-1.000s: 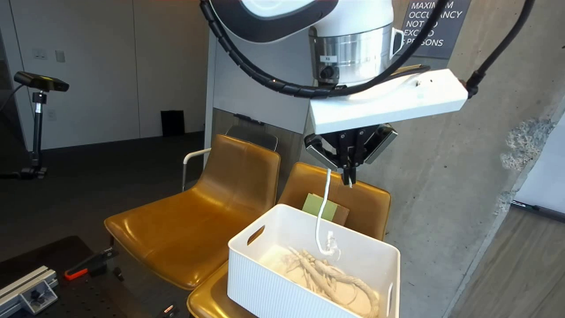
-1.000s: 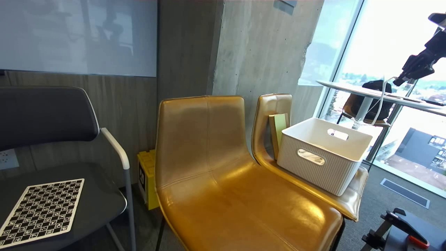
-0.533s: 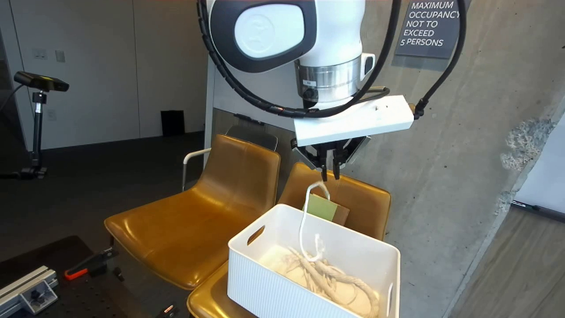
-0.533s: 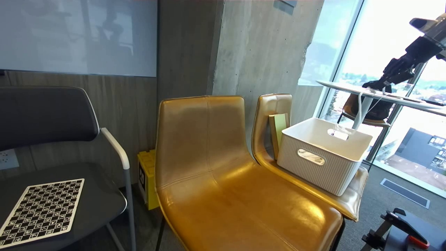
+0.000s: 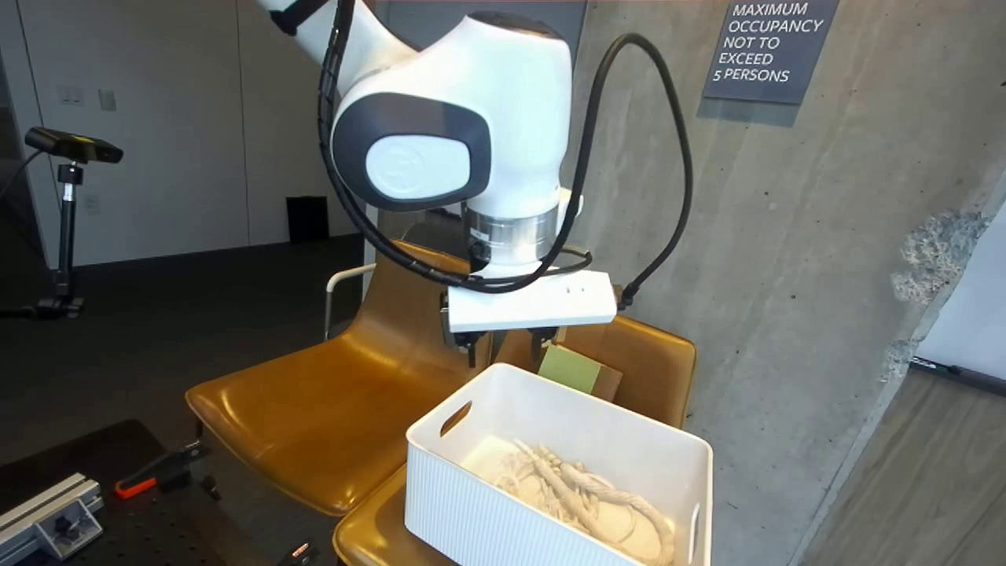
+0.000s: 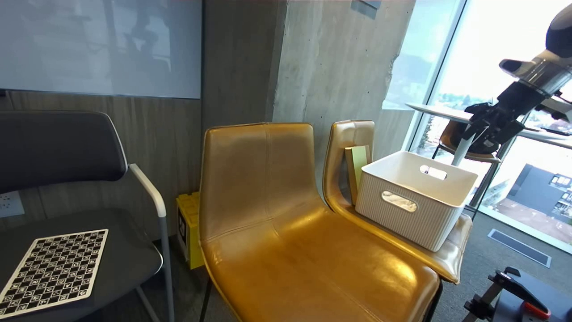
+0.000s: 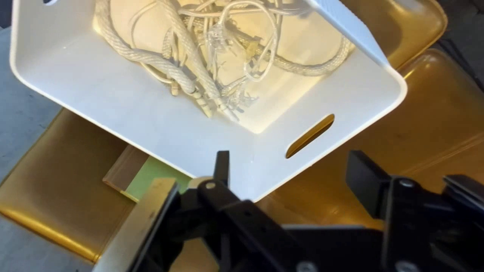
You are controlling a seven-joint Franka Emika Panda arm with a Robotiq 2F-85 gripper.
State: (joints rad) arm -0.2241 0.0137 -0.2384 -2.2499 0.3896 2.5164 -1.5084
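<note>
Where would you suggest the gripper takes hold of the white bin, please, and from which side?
On the white bin, I'd try the rim above the handle slot nearest the gripper, coming down from above, one finger inside and one outside: that wall looks thin and upright.

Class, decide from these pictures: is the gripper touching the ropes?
Apart. The wrist view shows bare inner wall of the white bin between the open gripper and the ropes.

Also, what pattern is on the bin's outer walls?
The bin is finely ribbed, lines running up and down; shows best in an exterior view.
</note>
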